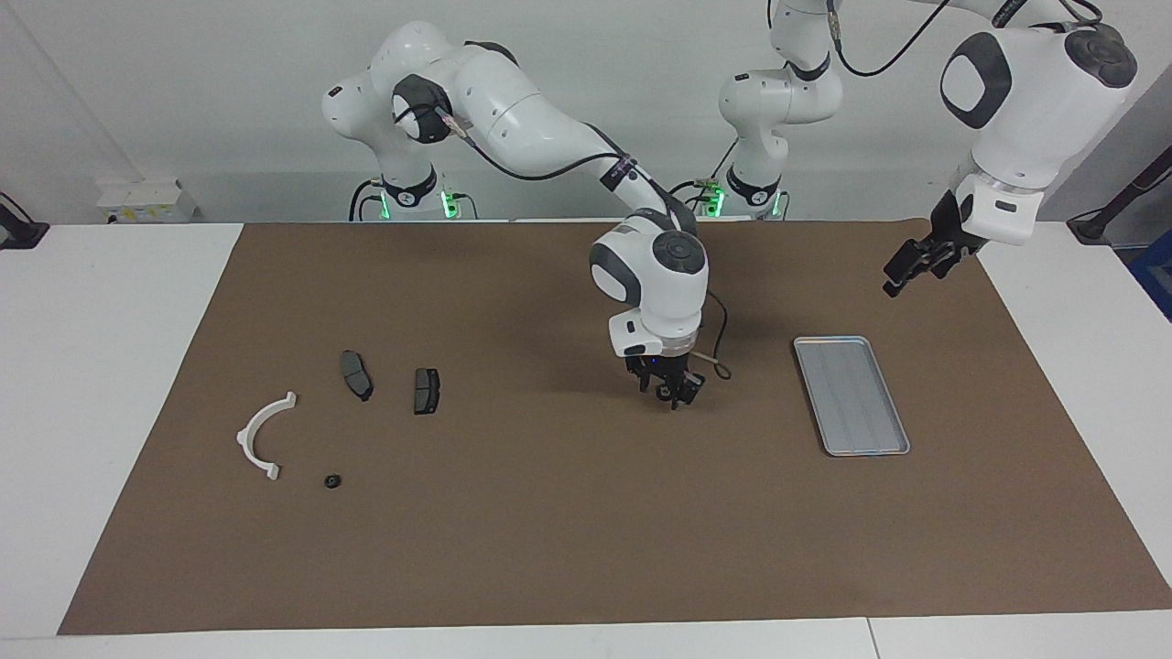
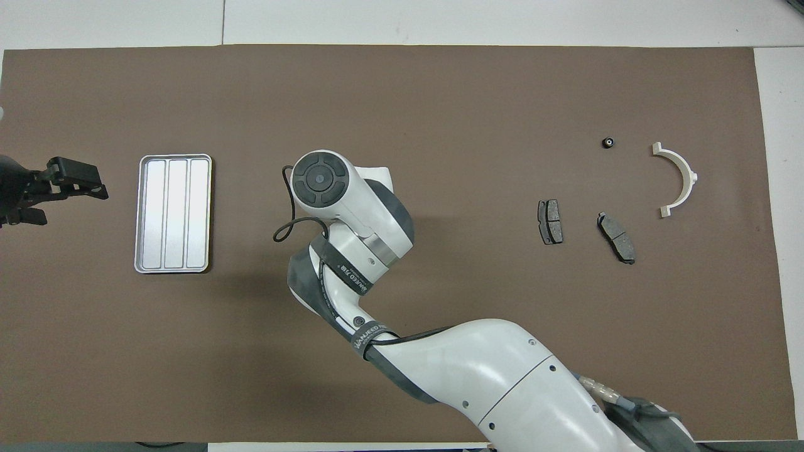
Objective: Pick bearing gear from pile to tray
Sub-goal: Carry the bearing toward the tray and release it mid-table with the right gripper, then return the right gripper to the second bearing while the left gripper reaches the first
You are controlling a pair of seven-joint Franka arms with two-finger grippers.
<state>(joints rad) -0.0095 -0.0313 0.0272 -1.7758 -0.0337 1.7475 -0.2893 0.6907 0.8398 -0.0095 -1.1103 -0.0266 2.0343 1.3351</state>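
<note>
Brown matting covers the surface. One tiny black gear [image 1: 332,480] lies beside the white half-ring bracket [image 1: 262,435], well apart from the empty tray [image 1: 851,395]. Whether the right end effector [image 1: 673,392], over bare mat between them, is open or holding anything I cannot tell. The left end effector [image 1: 906,267] waits open near the tray.

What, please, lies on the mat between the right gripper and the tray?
Nothing: in the facing view, bare brown mat runs from below the right gripper to the tray.
</note>
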